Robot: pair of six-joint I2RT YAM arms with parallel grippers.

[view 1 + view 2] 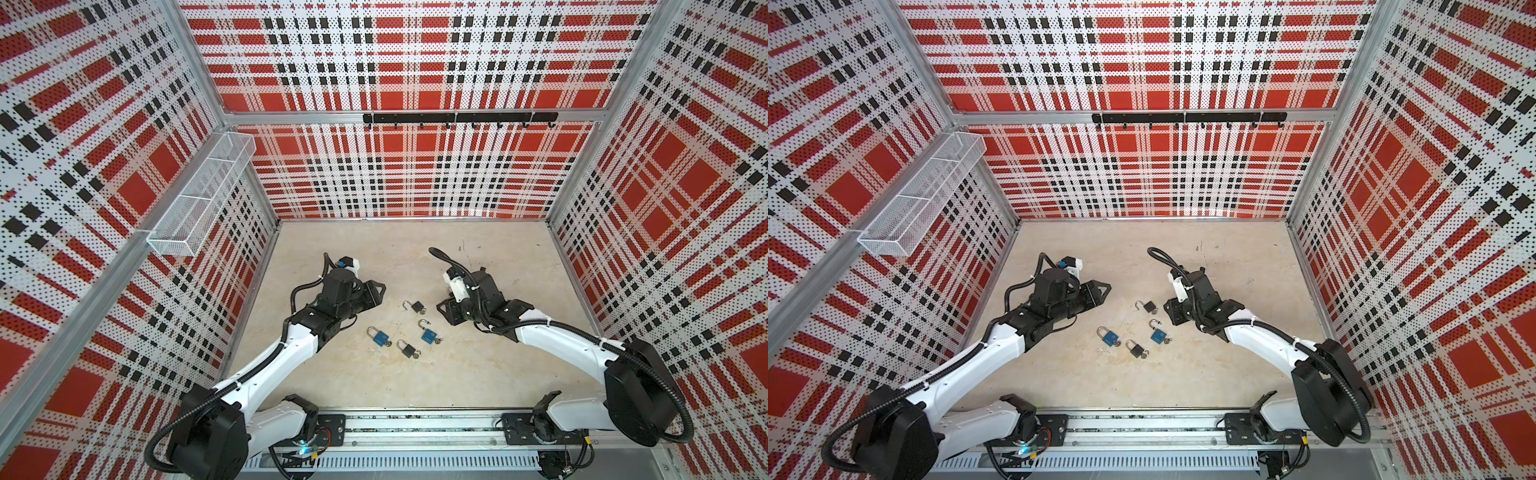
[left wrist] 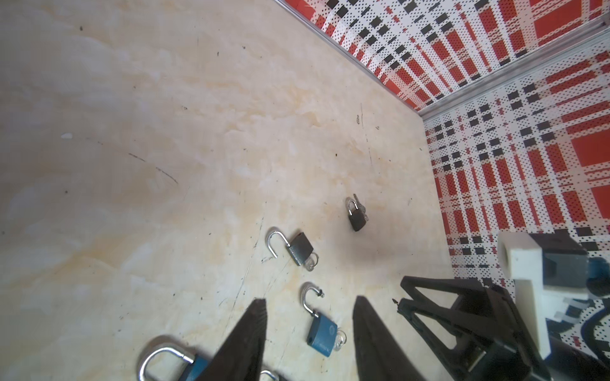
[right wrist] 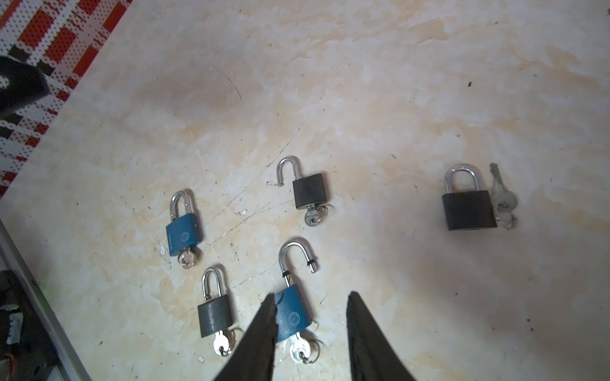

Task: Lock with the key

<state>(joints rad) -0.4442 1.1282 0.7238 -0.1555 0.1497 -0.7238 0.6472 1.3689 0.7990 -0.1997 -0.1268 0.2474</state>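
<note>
Several padlocks lie on the beige table [image 1: 478, 374] between my arms, most with a key in the keyhole. A blue padlock [image 3: 293, 316] with its shackle swung open and its key [image 3: 300, 351] lies just under my right gripper [image 3: 310, 306], which is open and empty. A black padlock [image 1: 417, 307] also has its shackle open. A blue one [image 1: 378, 337] and a black one [image 1: 409, 350] have their shackles down. A further black padlock [image 3: 468, 209] has a loose key [image 3: 501, 198] beside it. My left gripper [image 2: 308, 313] hangs open and empty above the table.
A white wire basket [image 1: 199, 195] hangs on the left wall and a black hook rail [image 1: 457, 118] runs along the back wall. Plaid perforated walls close in three sides. The arms' base rail [image 1: 415, 428] runs along the front edge.
</note>
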